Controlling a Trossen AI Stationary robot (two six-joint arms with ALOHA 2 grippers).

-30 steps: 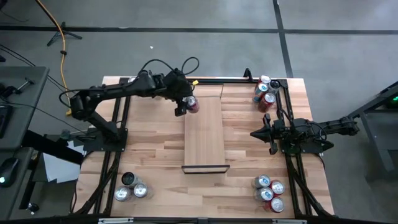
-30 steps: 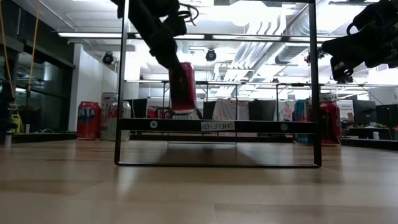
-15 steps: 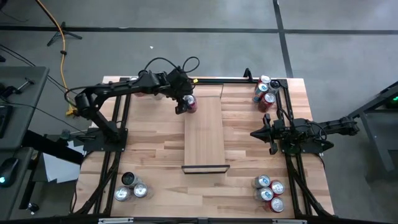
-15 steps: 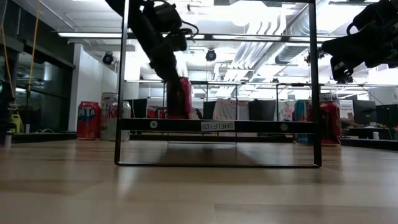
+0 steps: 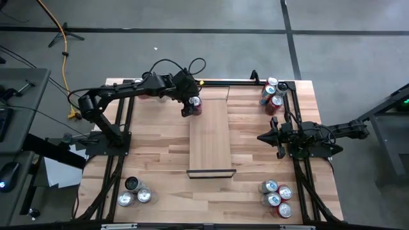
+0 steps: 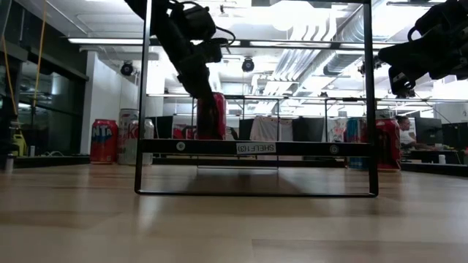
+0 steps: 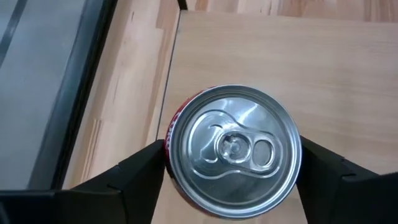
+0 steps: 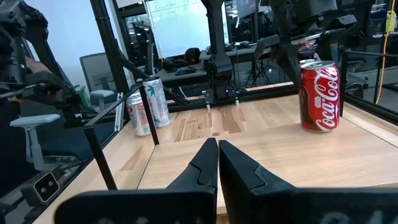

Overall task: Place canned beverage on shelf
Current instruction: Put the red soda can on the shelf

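Red can [image 5: 196, 106] lowered since a second ago, now upright on shelf [image 5: 209, 137] at eleven o'clock. Left gripper [image 7: 231, 163] fingers spreading beside it; placement nearly done. Right gripper [image 8: 217, 163] pressed together, idle.

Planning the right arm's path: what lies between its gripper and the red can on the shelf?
Only bare tabletop, then bare shelf board, between right gripper and can, per the high view.

You see two dark, near-black arms built of jointed segments. Black cables loop in arcs above the left arm [image 5: 121, 94]. The right arm [image 5: 332, 133] is just as dark. Each gripper ends in matte black, wedge-shaped fingers [image 8: 205, 163].
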